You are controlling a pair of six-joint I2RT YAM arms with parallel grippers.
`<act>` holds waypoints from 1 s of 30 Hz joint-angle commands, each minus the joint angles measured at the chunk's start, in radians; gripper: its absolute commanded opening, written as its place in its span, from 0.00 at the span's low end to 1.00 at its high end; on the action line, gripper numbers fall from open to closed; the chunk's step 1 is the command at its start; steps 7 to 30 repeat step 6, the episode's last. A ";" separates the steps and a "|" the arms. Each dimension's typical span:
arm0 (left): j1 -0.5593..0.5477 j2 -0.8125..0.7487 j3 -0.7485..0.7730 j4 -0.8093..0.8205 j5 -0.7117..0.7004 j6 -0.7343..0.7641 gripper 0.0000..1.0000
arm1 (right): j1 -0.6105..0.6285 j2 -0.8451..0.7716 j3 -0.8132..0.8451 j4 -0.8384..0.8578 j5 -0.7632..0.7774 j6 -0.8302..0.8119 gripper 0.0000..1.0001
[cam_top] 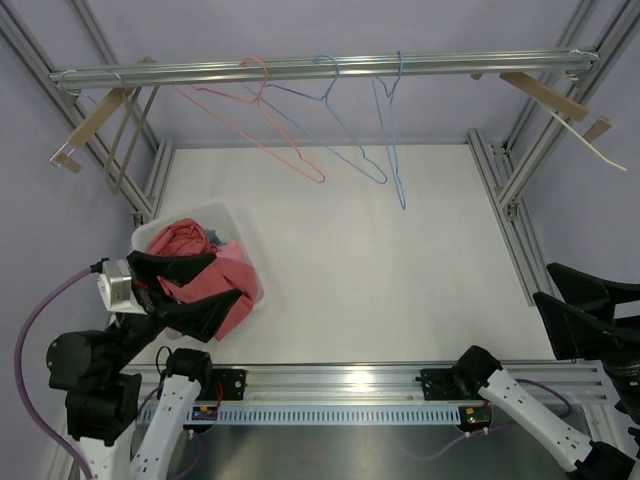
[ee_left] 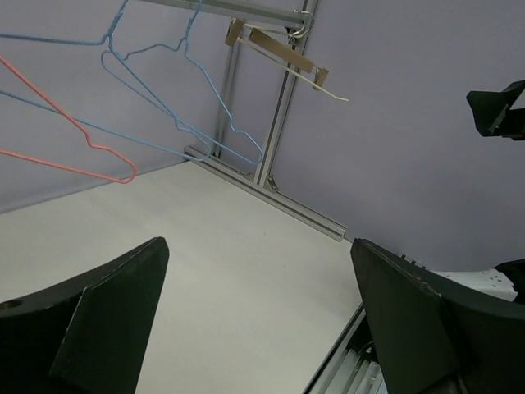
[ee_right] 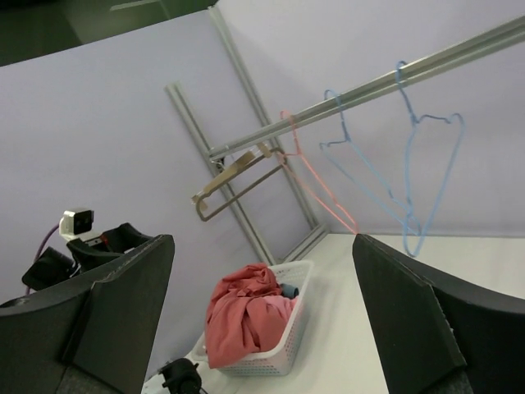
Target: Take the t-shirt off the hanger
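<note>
**Top view.** Rail (cam_top: 330,68) across the back. The pink hanger (cam_top: 262,112) and two blue hangers (cam_top: 345,135) hang from it, and all three are bare wire. The red-pink t-shirt (cam_top: 185,240) lies bunched in the white basket (cam_top: 222,209) at the left of the table (cam_top: 400,270). It is off any hanger, so the task looks done or nearly so. The left gripper (cam_top: 215,282) sits over the basket's near side with its jaws spread. Whether cloth touches a finger cannot be told from here. The right gripper (cam_top: 545,282) is at the far right edge, well apart from the basket.

**Left wrist.** Left gripper (ee_left: 258,246) is wide apart, with only bare table between its fingers. The pink hanger (ee_left: 82,148) and blue hangers (ee_left: 189,123) are ahead, with a wooden hanger (ee_left: 283,53) beyond them.

**Right wrist.** Right gripper (ee_right: 262,242) is wide apart and holds nothing. The t-shirt (ee_right: 242,308) is heaped above the basket (ee_right: 283,349) rim, and a scrap of darker cloth lies beside it.

**Handling judgement.**
- The shirt looks light, limp and not fragile. It will drape and slide rather than keep its shape.
- The fabric should grip well between the pads.
- If it needs moving, pinch a raised fold at the top of the heap.
- Avoid loose edges, which may drag on the basket rim.
</note>
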 commanded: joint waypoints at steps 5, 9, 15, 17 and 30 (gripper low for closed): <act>-0.004 0.042 0.029 -0.025 0.046 0.038 0.99 | 0.011 0.048 -0.066 -0.105 0.134 0.006 0.99; -0.004 0.056 0.041 -0.025 0.026 0.032 0.99 | 0.011 0.054 -0.068 -0.095 0.126 0.007 0.99; -0.004 0.056 0.041 -0.025 0.026 0.032 0.99 | 0.011 0.054 -0.068 -0.095 0.126 0.007 0.99; -0.004 0.056 0.041 -0.025 0.026 0.032 0.99 | 0.011 0.054 -0.068 -0.095 0.126 0.007 0.99; -0.004 0.056 0.041 -0.025 0.026 0.032 0.99 | 0.011 0.054 -0.068 -0.095 0.126 0.007 0.99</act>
